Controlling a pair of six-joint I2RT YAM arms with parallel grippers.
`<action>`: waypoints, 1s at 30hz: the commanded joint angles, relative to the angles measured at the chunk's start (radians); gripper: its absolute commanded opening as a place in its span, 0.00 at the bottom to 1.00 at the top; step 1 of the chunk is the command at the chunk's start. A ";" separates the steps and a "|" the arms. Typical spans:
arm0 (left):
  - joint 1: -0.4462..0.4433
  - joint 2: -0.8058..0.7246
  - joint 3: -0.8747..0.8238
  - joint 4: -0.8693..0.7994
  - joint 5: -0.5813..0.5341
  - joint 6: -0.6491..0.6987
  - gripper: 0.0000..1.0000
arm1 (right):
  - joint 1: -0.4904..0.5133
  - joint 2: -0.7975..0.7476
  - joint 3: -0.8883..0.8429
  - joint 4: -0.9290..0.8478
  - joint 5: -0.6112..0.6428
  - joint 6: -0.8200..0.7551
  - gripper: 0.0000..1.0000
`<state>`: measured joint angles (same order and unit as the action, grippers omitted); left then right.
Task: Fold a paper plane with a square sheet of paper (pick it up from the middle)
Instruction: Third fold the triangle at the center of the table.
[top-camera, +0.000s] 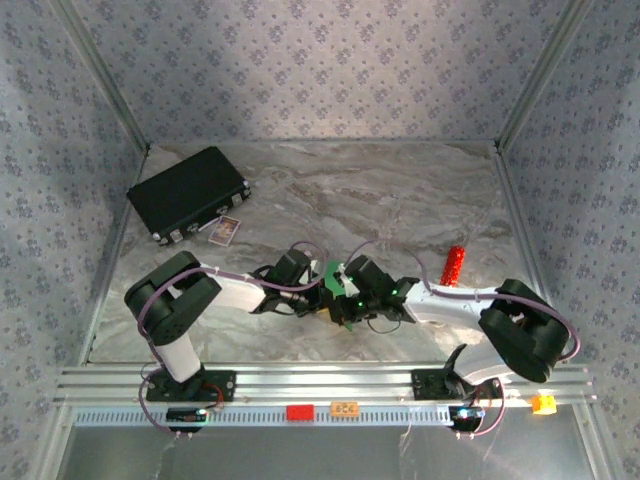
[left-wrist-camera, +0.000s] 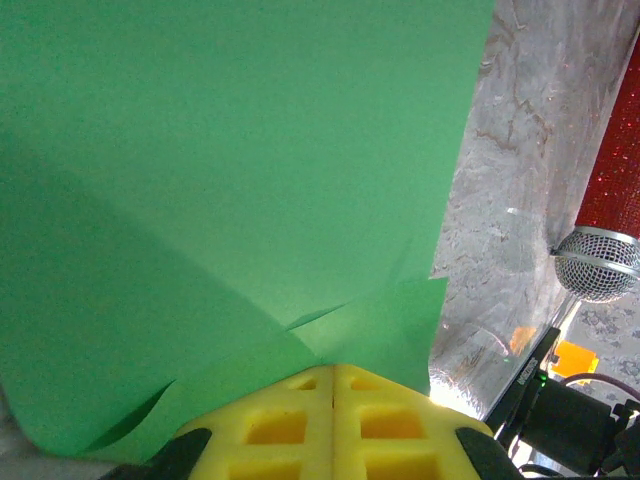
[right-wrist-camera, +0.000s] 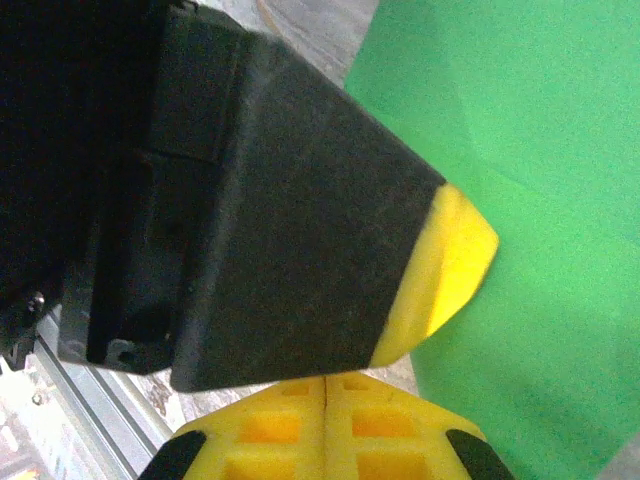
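Note:
The square sheet of paper (left-wrist-camera: 230, 180) is bright green and folded into overlapping layers with slanted edges. It is held up off the table between the two arms (top-camera: 329, 275). My left gripper (left-wrist-camera: 333, 372) is shut on its lower edge, and the paper rises straight from the seam of the yellow pads. My right gripper (right-wrist-camera: 328, 380) is shut with nothing between its pads. It sits just below the left gripper's black and yellow finger (right-wrist-camera: 300, 220), with the paper (right-wrist-camera: 530, 190) beyond. Whether the paper has the form of a paper plane I cannot tell.
A black rectangular case (top-camera: 188, 192) lies at the back left with a small card (top-camera: 226, 231) beside it. A red cylinder (top-camera: 454, 265) stands right of the grippers, and shows as well in the left wrist view (left-wrist-camera: 612, 165). The aluminium rail (top-camera: 320, 385) runs along the near edge.

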<state>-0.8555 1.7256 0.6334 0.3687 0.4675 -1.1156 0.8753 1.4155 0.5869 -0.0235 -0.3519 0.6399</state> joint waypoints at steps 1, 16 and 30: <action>0.003 0.028 0.015 -0.039 -0.015 0.017 0.00 | 0.004 0.029 0.032 -0.024 0.026 -0.003 0.02; 0.007 0.023 0.011 -0.050 -0.020 0.022 0.00 | 0.013 0.020 -0.082 0.001 0.046 0.038 0.05; 0.015 0.026 0.006 -0.057 -0.024 0.020 0.00 | -0.017 -0.147 -0.241 0.014 0.034 0.096 0.09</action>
<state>-0.8524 1.7298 0.6395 0.3653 0.4675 -1.1118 0.8654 1.2968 0.3874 0.0517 -0.3222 0.7040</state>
